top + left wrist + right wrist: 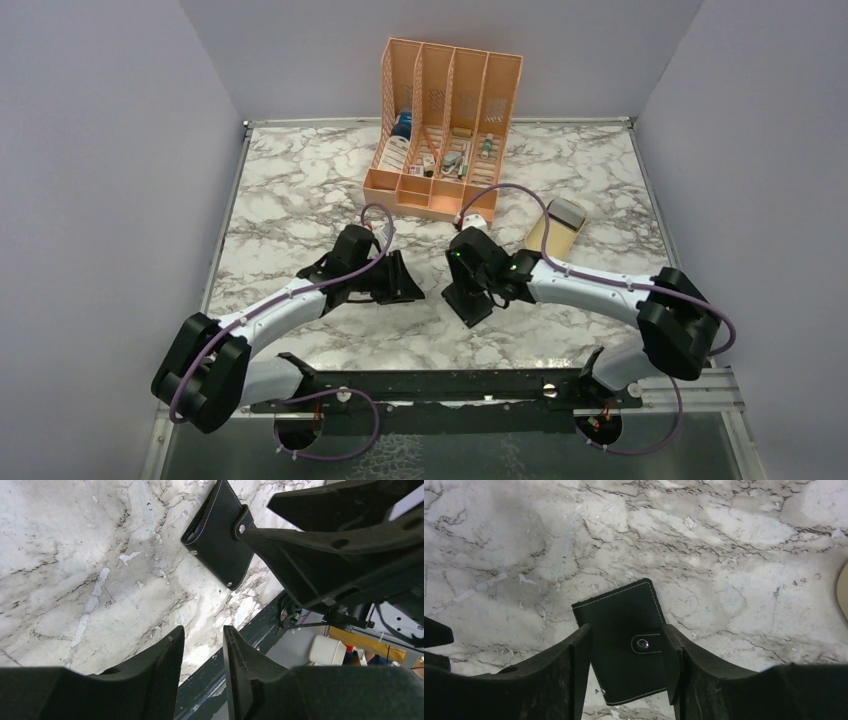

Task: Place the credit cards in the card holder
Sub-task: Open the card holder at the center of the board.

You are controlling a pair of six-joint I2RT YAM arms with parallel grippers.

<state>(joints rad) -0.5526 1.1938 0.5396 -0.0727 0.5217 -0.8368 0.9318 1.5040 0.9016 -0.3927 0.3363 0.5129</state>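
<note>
The card holder (pixel 624 630) is a closed black wallet with its snap tab fastened, lying flat on the marble. It also shows in the left wrist view (pixel 220 537). My right gripper (pixel 626 640) is open and low over it, one finger at each side edge of the wallet; in the top view (pixel 468 298) it hides part of the wallet. My left gripper (pixel 202 647) is open and empty, just left of the wallet near the table's front edge (pixel 402 283). No credit card shows clearly in any view.
A tall orange slotted organizer (pixel 445 130) stands at the back centre. A beige oval dish (pixel 550 238) with a greyish flat thing on its far end lies right of the right gripper. A dark rail (pixel 430 385) runs along the near edge.
</note>
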